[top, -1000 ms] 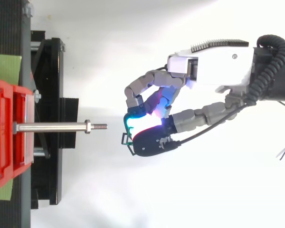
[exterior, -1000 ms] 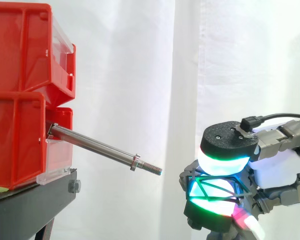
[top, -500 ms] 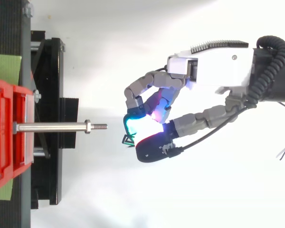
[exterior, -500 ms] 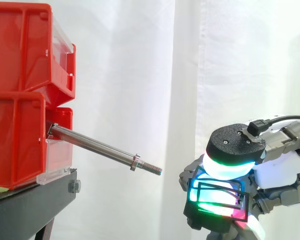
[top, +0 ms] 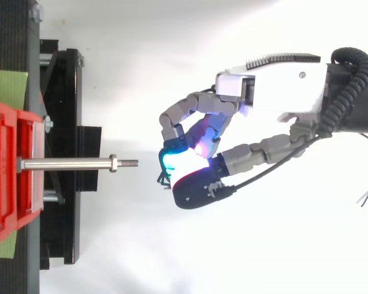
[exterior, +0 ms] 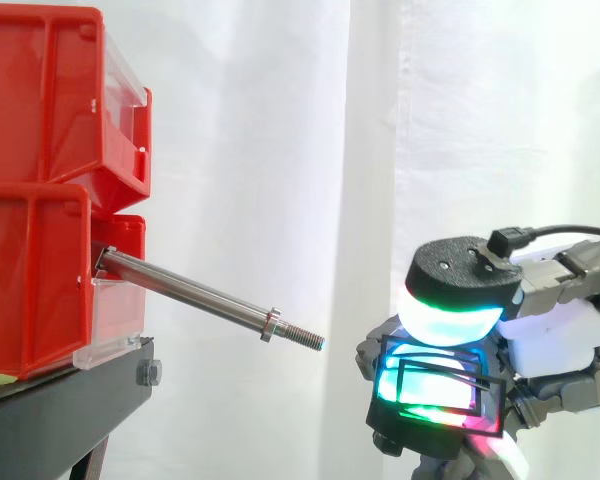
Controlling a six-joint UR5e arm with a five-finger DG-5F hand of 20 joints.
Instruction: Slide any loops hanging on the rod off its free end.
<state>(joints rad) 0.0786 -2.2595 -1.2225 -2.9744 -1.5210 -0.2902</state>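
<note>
- Rod (exterior: 195,298): metal, bare of loops along its whole visible length. It is projecting from the front of the lower of the red bins (exterior: 40,180), above the right edge of the black stand (exterior: 70,400), and sloping down towards its free end.
- Free end (exterior: 306,338): threaded, with a nut (exterior: 270,325) just behind it. Nothing is hanging on either.
- Loop (exterior: 440,385): thin dark wire bent to a rough rectangle. It is sitting clear of the rod, beyond the free end and lower than it, apart from the thread.
- Hand (top: 267,89): hovering off the free end, roughly in line with the rod in the top view.
- Fingers (exterior: 450,320): curled, with the glowing pads pinching the loop between thumb and fingertips.
- Step in hand, as judged: the slide-off is looking complete, and the hand is holding the freed loop still, clear of the rod.
- Next move, as judged: it is calling for the loop to be kept well clear of the threaded tip, then for the fingers to open and release it. No second loop is showing, so no return to the rod is appearing necessary.
</note>
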